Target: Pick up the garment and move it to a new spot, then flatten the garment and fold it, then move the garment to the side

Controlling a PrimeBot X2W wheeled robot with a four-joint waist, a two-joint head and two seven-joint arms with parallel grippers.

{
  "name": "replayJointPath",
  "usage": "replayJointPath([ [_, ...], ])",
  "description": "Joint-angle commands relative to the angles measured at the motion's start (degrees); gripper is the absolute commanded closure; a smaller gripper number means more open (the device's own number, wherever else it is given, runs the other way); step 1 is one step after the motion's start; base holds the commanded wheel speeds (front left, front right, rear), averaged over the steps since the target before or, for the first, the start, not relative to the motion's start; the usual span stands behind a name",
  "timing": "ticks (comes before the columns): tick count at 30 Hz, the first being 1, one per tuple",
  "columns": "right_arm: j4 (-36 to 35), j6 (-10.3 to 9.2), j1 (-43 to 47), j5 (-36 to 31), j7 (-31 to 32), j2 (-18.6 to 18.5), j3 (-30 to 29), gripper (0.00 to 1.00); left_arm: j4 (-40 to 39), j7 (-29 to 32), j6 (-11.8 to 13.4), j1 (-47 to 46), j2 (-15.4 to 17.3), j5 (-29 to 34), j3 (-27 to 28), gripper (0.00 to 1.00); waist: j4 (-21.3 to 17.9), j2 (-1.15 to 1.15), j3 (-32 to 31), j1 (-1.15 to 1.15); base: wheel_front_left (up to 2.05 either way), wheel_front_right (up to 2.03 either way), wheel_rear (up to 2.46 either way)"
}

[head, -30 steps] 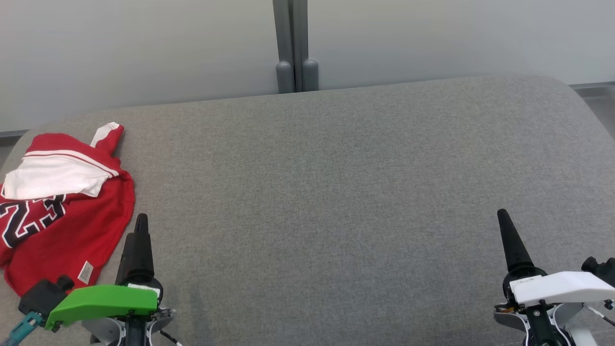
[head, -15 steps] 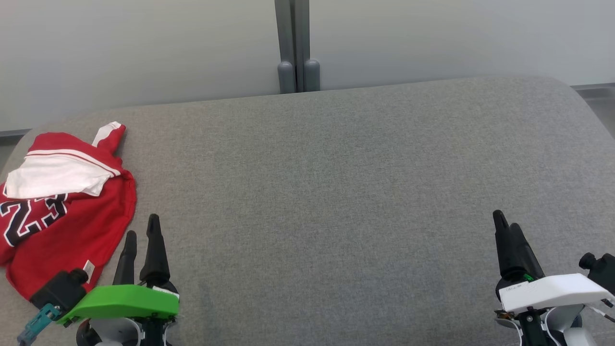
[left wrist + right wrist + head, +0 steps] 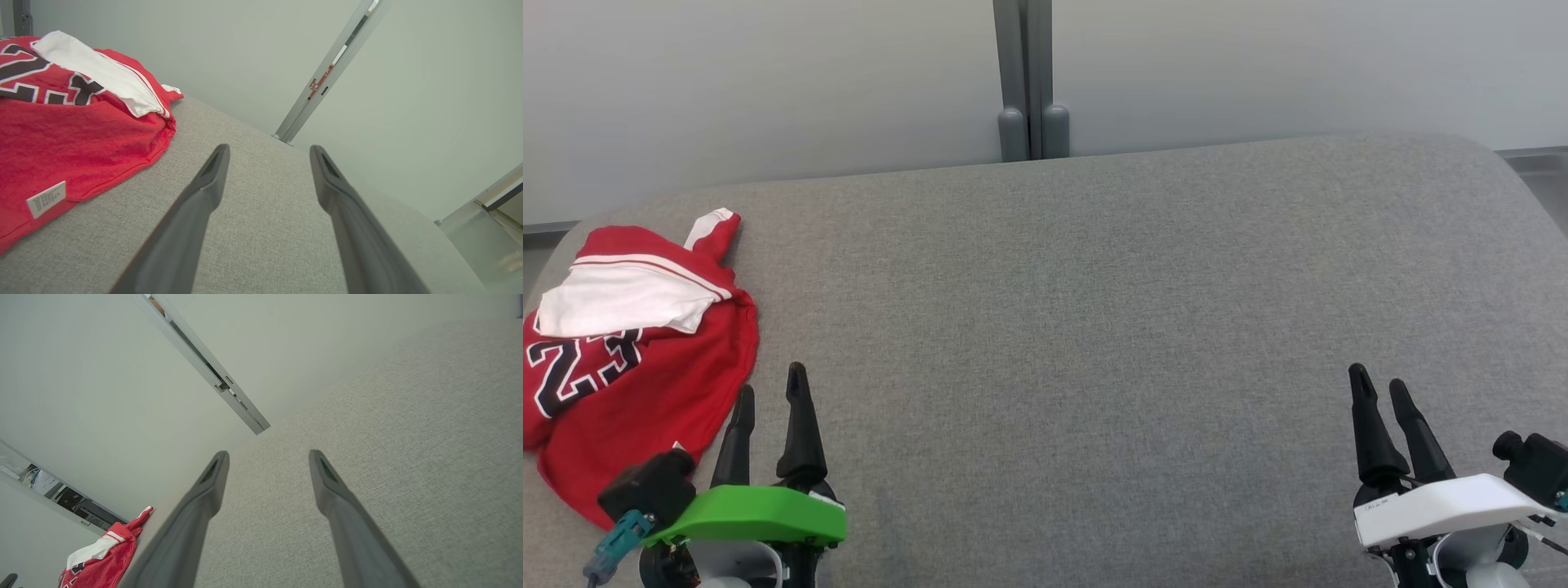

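Both pairs of jaws stand open and empty. The garment [image 3: 637,367] lies crumpled at the left end of the surface [image 3: 1094,327], just left of the left jaws and well apart from the right jaws.

L gripper [image 3: 770,381]: two long dark matte fingers [image 3: 196,212], tapered to pointed tips, w/ a shallow slot near each tip. Behind them a bright green plastic cover [image 3: 756,513], a black cylindrical camera block [image 3: 645,490] and a teal connector [image 3: 613,539].

R gripper [image 3: 1376,378]: same fingers, but a white plastic cover [image 3: 1437,502] w/ a small printed label [image 3: 1374,507], text too small to read. Beside it a second black camera unit [image 3: 1531,465] and a thin pale cable [image 3: 1545,536].
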Motion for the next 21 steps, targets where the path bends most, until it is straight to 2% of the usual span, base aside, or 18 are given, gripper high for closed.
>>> replayJointPath([
  [1,-1.0,0.02,0.3,-2.0,-0.6,-0.5,0.2,0.0,-0.6,-0.6,0.3,0.0,0.4,1.9,-0.1,0.0,0.1,0.0,0.0,0.0,0.0,0.0,0.0],
  [21,-2.0,0.02,1.7,-13.8,-3.4,-0.9,0.9,0.0,-0.1,-3.5,1.8,0.4,0.6,13.2,-1.0,0.0,0.3,0.0,-0.3,0.0,0.0,0.0,0.0],
])
